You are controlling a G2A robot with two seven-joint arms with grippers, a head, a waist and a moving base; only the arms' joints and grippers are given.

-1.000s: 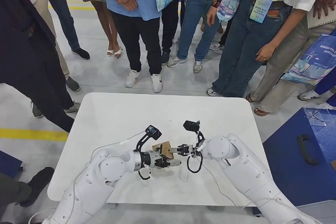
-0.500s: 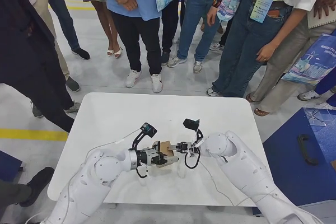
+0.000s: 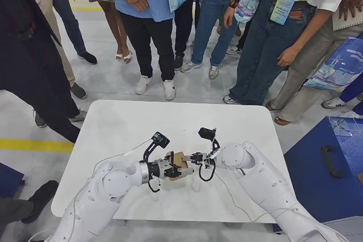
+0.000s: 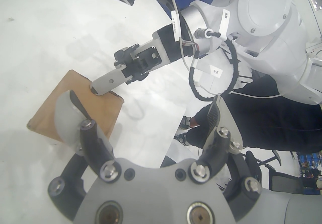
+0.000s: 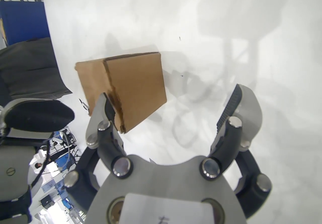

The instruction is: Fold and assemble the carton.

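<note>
A white table point(image 3: 109, 127) stands on a grey floor, and the work is gathered near the middle of its front half. There the carton point(image 3: 179, 160), a small brown box already closed into shape, is between the two claws; whether it sits flat on the tabletop cannot be told. The left gripper point(image 4: 141, 99) is spread wide, with one finger laid against a face of the carton and the other well apart from it. The right gripper point(image 5: 171, 92) is likewise spread, one fingertip set at the carton's edge beside a dark seam point(image 5: 111, 84), and nothing is pinched by either claw.

Because the box is only touched from two sides and not clamped, trouble is to be expected from uneven pressure. It could be skidded across the smooth surface, turned out from between the fingers, or tipped over. A harder push near the seam could also spring that join open or dent the thin panel.
</note>
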